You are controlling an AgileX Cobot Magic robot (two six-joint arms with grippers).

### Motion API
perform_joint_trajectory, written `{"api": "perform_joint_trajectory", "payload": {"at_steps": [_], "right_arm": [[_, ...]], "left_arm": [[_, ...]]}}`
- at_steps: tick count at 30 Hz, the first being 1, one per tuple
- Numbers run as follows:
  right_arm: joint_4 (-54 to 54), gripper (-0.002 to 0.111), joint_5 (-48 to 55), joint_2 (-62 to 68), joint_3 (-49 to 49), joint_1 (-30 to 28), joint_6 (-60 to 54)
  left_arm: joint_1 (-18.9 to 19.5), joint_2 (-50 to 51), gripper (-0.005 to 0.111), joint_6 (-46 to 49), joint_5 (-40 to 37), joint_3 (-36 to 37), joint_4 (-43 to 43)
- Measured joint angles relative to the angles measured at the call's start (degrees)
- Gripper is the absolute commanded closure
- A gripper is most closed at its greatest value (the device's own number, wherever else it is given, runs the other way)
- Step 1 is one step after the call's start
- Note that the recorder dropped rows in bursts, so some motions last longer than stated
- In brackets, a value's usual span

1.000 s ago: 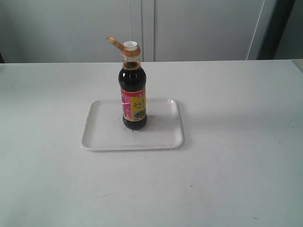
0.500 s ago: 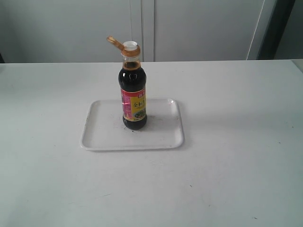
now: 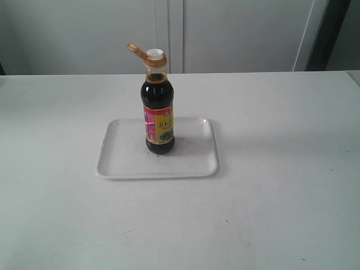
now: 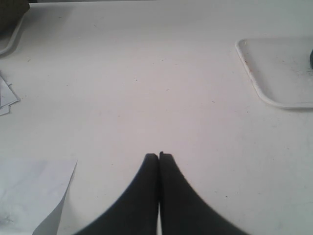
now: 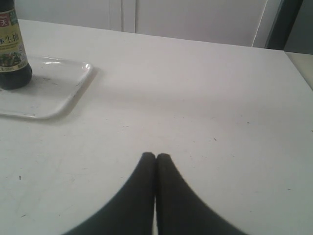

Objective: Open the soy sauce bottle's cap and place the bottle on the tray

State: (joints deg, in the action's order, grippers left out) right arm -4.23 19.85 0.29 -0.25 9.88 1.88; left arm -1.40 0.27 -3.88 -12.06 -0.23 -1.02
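Over bare table, left gripper (image 4: pixel 159 155) and right gripper (image 5: pixel 156 155) hang closed.

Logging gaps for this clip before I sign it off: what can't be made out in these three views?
- Bottle: the left wrist view shows only a dark sliver at the edge; the right wrist view cuts off everything above the label, including the cap.
- Label print: too small in the exterior view.
- Tray: cut off in both wrist views.
- Both arms: outside the exterior view.
- Papers: cut off, left wrist view.
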Motion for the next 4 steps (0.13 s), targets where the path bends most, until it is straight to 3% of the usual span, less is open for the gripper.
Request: {"api": "perform_joint_trajectory", "payload": {"at_steps": [4], "right_arm": [[0.1,0.108,0.0,0.0,0.0,0.0,0.0]], "left_arm": [[0.0,0.0,0.107,0.0,0.0,0.0,0.0]]}}
